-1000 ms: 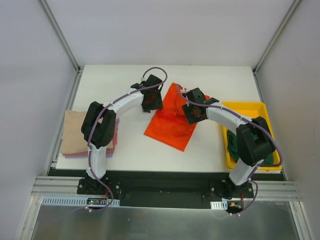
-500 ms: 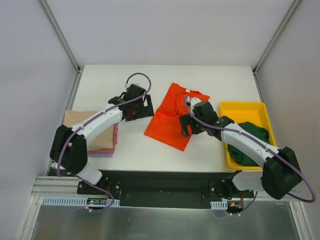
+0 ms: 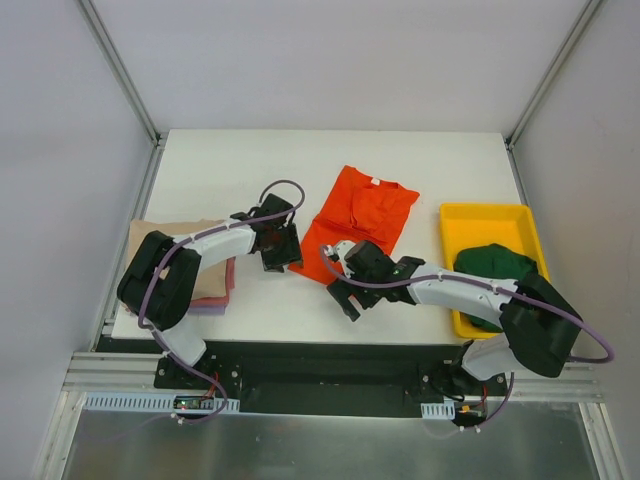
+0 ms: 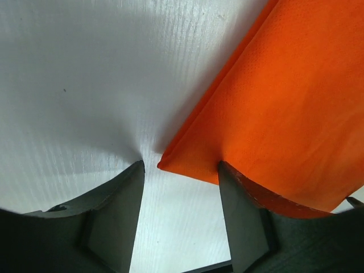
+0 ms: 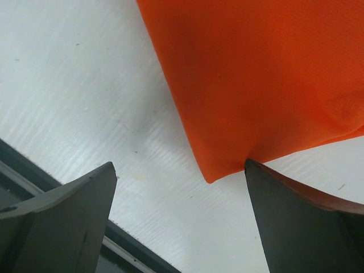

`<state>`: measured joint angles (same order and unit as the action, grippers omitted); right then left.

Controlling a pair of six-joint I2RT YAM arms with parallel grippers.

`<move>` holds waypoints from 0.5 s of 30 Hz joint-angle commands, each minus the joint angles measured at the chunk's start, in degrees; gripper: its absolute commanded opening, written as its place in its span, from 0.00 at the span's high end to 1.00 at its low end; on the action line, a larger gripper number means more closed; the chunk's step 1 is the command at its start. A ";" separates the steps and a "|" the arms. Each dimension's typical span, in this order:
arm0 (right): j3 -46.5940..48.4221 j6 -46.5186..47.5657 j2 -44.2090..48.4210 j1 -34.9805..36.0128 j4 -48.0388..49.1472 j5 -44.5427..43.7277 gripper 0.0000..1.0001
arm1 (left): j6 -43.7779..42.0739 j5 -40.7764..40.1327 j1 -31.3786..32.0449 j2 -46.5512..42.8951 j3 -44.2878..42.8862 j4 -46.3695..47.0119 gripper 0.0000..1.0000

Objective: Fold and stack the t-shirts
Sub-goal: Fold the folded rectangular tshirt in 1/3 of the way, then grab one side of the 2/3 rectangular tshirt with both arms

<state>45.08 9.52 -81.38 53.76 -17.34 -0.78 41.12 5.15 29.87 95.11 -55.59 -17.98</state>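
The orange-red t-shirt (image 3: 365, 210) lies flat mid-table, its collar toward the far side. My left gripper (image 3: 283, 262) is low at the shirt's near-left corner. In the left wrist view the jaws (image 4: 181, 170) stand open around that corner of the shirt (image 4: 284, 102), and the right finger (image 4: 244, 216) overlaps the cloth edge. My right gripper (image 3: 342, 297) is at the near corner, open wide (image 5: 179, 170), with the shirt's tip (image 5: 256, 74) between the fingers. A dark green t-shirt (image 3: 495, 265) lies bunched in the yellow tray (image 3: 487, 214). Folded tan (image 3: 165, 255), pink (image 3: 231, 275) and lavender (image 3: 205, 308) t-shirts are stacked at the left.
The yellow tray stands at the table's right edge, beside the right arm's forearm. The folded stack sits at the left edge under the left arm's elbow. The table's near edge and a black rail (image 5: 34, 176) lie just behind the right gripper.
Both grippers have let go at the shirt's far part and pulled back toward me, down to its near corners. The shirt now lies spread with its collar showing.
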 commanded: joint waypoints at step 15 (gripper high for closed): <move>4.92 8.42 -5.00 1.97 -2.77 -5.72 0.17 | 1.85 3.12 -0.77 4.21 1.72 3.30 0.93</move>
<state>46.30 15.92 -83.57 55.31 -17.76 -4.60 43.00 8.60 29.82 98.06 -55.02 -14.02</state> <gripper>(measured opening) 0.882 0.089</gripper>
